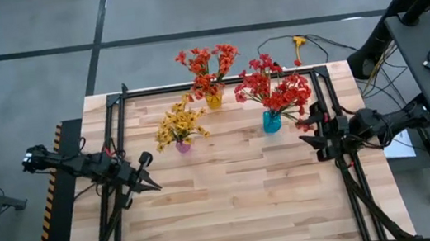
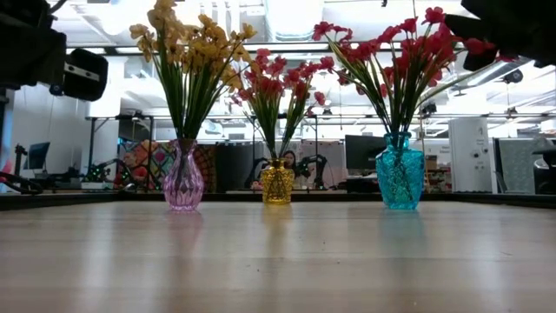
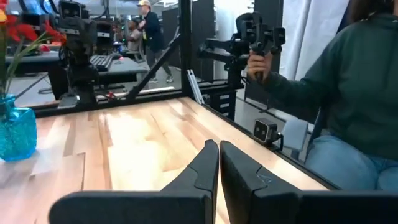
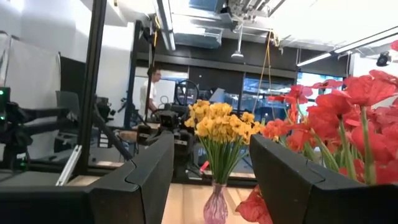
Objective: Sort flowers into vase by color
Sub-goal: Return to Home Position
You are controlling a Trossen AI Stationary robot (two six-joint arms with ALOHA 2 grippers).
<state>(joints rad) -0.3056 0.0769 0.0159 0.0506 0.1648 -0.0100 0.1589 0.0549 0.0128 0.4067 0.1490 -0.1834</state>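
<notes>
**Sorting looks finished, both grippers are empty**

The left gripper (image 3: 219, 144) has its two fingers pressed nearly together and holds nothing. It hangs well above the table (image 1: 235, 209) near the left edge, about halfway along it, pointing inward. The right gripper (image 4: 211, 142) is about half open and also holds nothing. It is near the right edge, just beside the red flowers (image 1: 277, 89).

All the flowers stand in a loose row toward the back edge:

- The yellow flowers (image 1: 181, 125) are in the purple vase (image 1: 183, 146), the one nearest the left edge.
- The orange flowers (image 1: 208, 65) are in the yellow vase (image 1: 214, 100), the one closest to the back edge.
- The red flowers are in the blue vase (image 1: 272, 121), the one nearest the right edge.

Each vase carries one colour only, and I see no loose stem lying on the wood. I judge the sorting itself to be done. What seems to be left is only for the two arms to fold back to their resting pose. The right one should take care with the red blossoms next to it.
</notes>
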